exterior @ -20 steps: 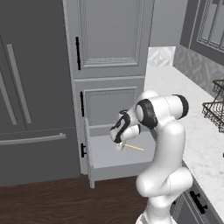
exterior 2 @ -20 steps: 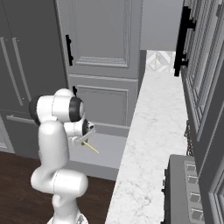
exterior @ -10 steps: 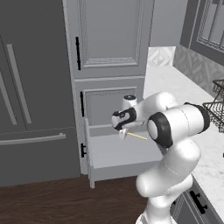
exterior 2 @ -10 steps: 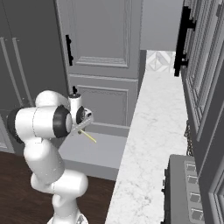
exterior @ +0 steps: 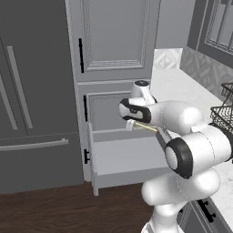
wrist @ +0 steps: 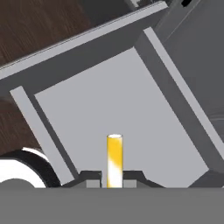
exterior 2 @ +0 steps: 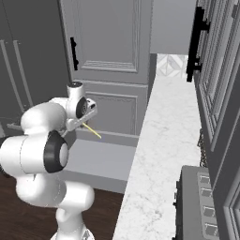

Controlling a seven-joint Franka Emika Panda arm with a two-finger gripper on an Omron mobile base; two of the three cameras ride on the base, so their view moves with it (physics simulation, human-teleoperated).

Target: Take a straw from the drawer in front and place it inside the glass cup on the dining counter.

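Our two-finger gripper (wrist: 114, 183) is clamped on the thin, straight yellow straw (wrist: 114, 159), whose lower end sits between the two small dark fingertips (wrist: 91, 178) in the hand view while the rest stands up clear of them. We see the gripper (exterior: 136, 124) above the open pale grey drawer (exterior: 123, 157), over its back half, with the straw (exterior: 146, 128) angled out from it toward the marble worktop side. From the right base view the gripper (exterior 2: 82, 123) hangs above the same drawer (exterior 2: 96, 159), and the straw (exterior 2: 92, 131) slants down and away from the fingers, well clear of the drawer's pale grey floor. We take the drawer's inside (wrist: 118, 103) to be bare below the straw, though the hand view covers only part of it. Beside the drawer runs the white marble-veined worktop (exterior 2: 161, 154), and above the drawer stands a tall grey panelled cabinet door (exterior: 116, 36) with a black bar handle (exterior: 81, 55).
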